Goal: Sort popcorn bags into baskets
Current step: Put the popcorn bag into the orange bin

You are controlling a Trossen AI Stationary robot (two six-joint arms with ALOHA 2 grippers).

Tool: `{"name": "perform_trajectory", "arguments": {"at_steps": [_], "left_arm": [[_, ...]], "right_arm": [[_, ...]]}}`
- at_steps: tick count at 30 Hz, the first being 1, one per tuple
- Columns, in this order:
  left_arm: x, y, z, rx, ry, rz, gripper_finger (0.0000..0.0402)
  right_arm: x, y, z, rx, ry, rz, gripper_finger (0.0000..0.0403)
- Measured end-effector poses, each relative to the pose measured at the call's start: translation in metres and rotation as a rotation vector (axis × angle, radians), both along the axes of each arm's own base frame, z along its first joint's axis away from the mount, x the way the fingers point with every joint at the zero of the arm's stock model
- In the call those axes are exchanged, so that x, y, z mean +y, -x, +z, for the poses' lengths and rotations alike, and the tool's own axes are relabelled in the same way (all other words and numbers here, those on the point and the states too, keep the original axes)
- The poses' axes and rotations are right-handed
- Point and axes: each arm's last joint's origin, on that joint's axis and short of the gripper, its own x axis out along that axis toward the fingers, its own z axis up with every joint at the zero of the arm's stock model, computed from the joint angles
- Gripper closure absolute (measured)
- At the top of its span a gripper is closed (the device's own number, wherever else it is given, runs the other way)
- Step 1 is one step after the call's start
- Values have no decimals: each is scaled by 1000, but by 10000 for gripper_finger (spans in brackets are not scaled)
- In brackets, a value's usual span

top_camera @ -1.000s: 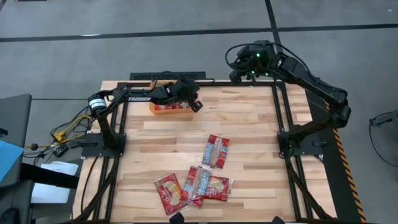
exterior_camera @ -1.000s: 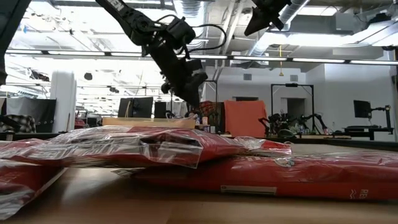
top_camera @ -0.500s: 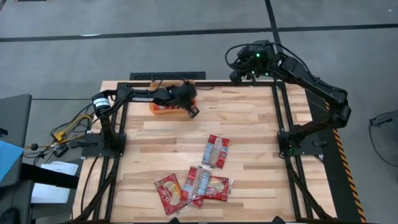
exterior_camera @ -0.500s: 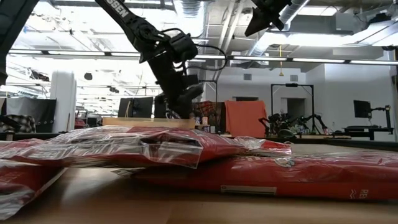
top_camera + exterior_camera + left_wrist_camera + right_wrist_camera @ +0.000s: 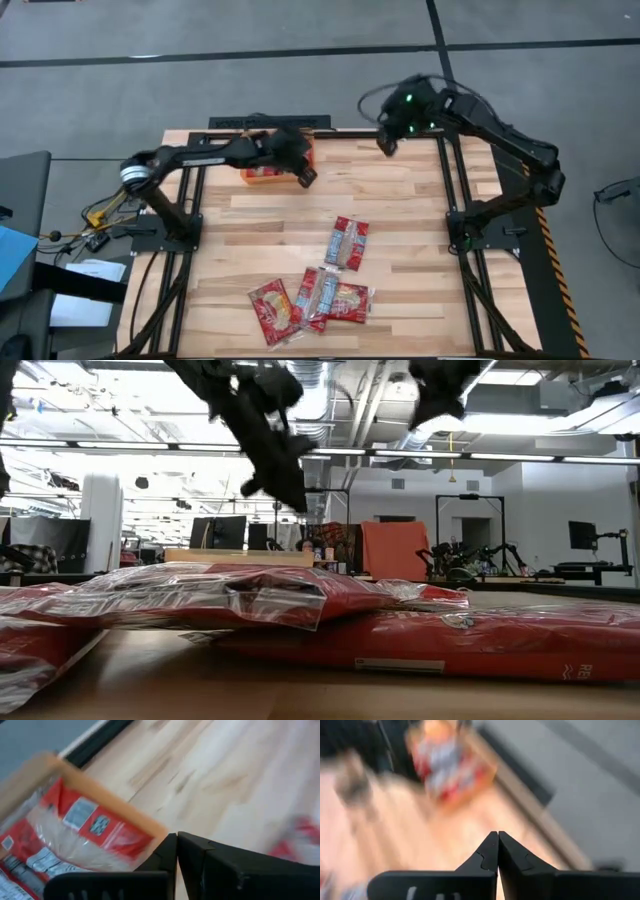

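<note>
The orange basket sits at the table's far left, with red popcorn bags lying flat inside it. My left gripper hangs shut just above the basket's right end, touching nothing; its fingertips meet over the corner. One bag lies alone at mid-table. Several more overlap near the near edge and fill the low view. My right gripper is shut and raised over the far edge, right of the basket.
Bare wood lies between the basket and the loose bags. Black frame rails run along both sides of the table. The basket's orange wall stands just beside my left fingers.
My left gripper dipped toward the basket's right end, then rose again above it while the arm's elbow swung toward the table's left edge. My right gripper moved down and toward the near edge from its raised spot. The bags stayed where they were.
</note>
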Motion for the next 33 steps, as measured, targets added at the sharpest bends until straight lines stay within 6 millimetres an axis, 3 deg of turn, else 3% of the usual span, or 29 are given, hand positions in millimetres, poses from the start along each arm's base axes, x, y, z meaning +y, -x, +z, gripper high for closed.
{"name": "perform_trajectory", "arguments": {"at_steps": [6,9,12,16,20,28,33], "left_arm": [[-23,43,62,-141,31,-98,350],[-35,62,78,-165,80,-137,294],[-49,73,82,-136,148,-170,226],[-64,73,65,-94,263,-180,142],[-71,67,32,-136,347,-145,100],[-74,69,-48,-371,539,-29,113],[-82,59,-77,-388,610,-47,123]], "right_arm": [[35,8,-80,120,-474,22,310],[67,14,-123,155,-630,-1,262],[99,19,-156,104,-720,-64,214],[132,23,-189,-47,-800,-209,166],[153,24,-211,-172,-833,-363,153],[188,9,-242,-253,-798,-537,163],[199,-8,-266,-275,-852,-579,163]]}}
